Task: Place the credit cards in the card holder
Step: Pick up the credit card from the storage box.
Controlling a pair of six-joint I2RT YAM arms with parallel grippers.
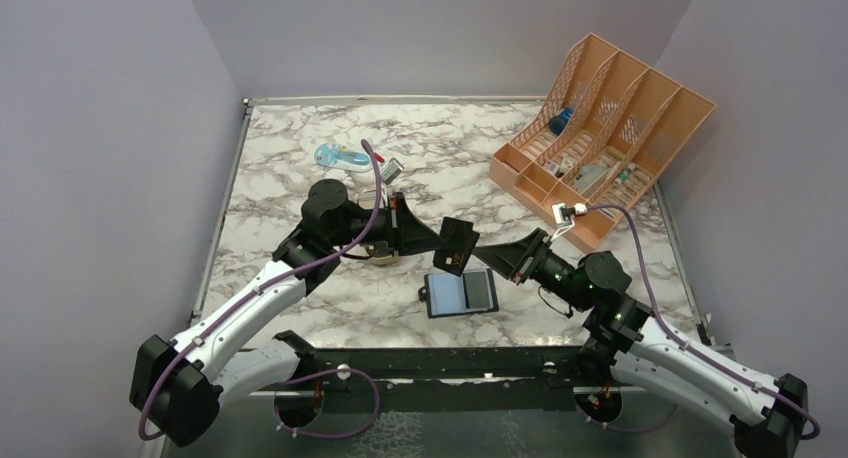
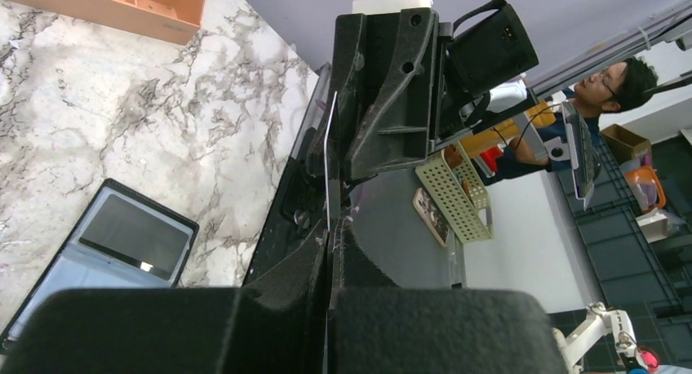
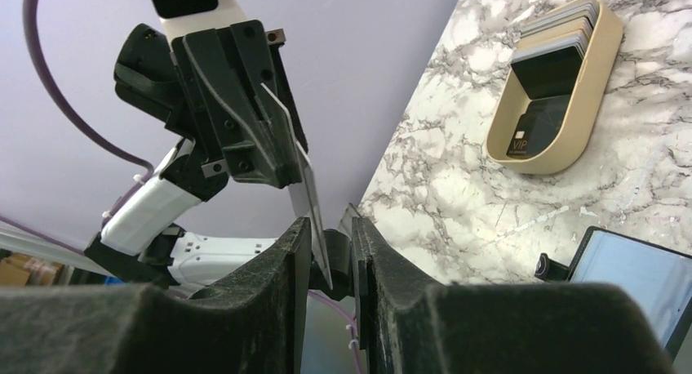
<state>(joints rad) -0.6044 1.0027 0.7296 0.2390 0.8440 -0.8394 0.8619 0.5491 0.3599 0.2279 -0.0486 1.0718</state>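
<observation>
Credit card (image 1: 458, 243): held in mid-air over the counter (image 1: 300, 158) between the two arms. This looks like a pass from one arm to the other, so the card can be re-gripped for a slot.
Left hand (image 1: 440, 240): clamped flat on one end of the card.
Right hand (image 1: 485, 250): jaws narrowly apart astride the card's free edge; whether the pads already pinch it cannot be told.
Card holder (image 1: 460, 292): lies open on the counter, blue-grey faces up, just below the exchange and untouched.
Remaining cards (image 3: 563, 31): stacked in the gold tin (image 3: 600, 80). They are plain in the right wrist view, while overhead the left arm hides them.
Left wrist view: shows the card edge-on, as a thin pale line.
Orange rack (image 1: 640, 88): stands at the far right, well apart.
</observation>
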